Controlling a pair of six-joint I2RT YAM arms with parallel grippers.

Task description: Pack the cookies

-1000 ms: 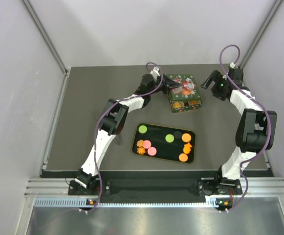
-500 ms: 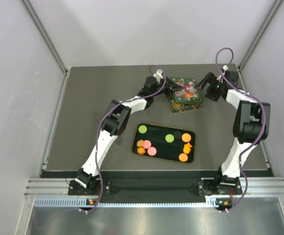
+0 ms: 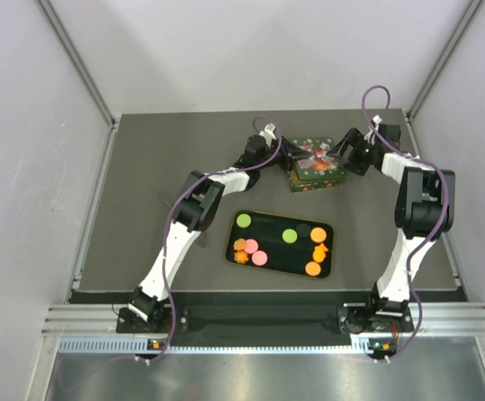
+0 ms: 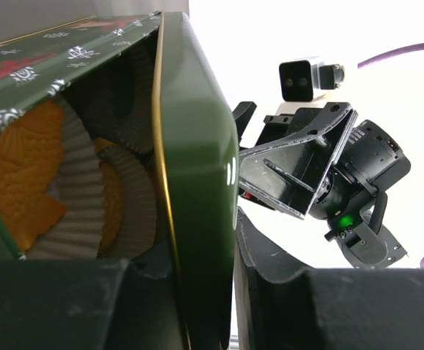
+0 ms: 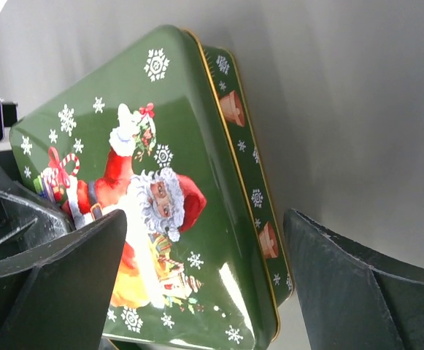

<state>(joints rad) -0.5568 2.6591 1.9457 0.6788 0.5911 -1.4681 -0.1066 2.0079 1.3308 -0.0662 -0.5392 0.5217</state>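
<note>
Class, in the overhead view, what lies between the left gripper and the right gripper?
The Santa lid of the green tin, between left gripper and right gripper, shown in the overhead view.

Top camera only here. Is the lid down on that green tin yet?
Observer: Not fully. The left wrist view shows the lid held at its rim by the left gripper, with a gap open on that side.
Operator: Anything inside?
Observer: Through the gap, orange cookies sit in white paper cups.
Operator: And the right gripper?
Observer: Its wrist view shows the right gripper open, one finger on each side of the lid. I cannot tell whether it touches.
</note>
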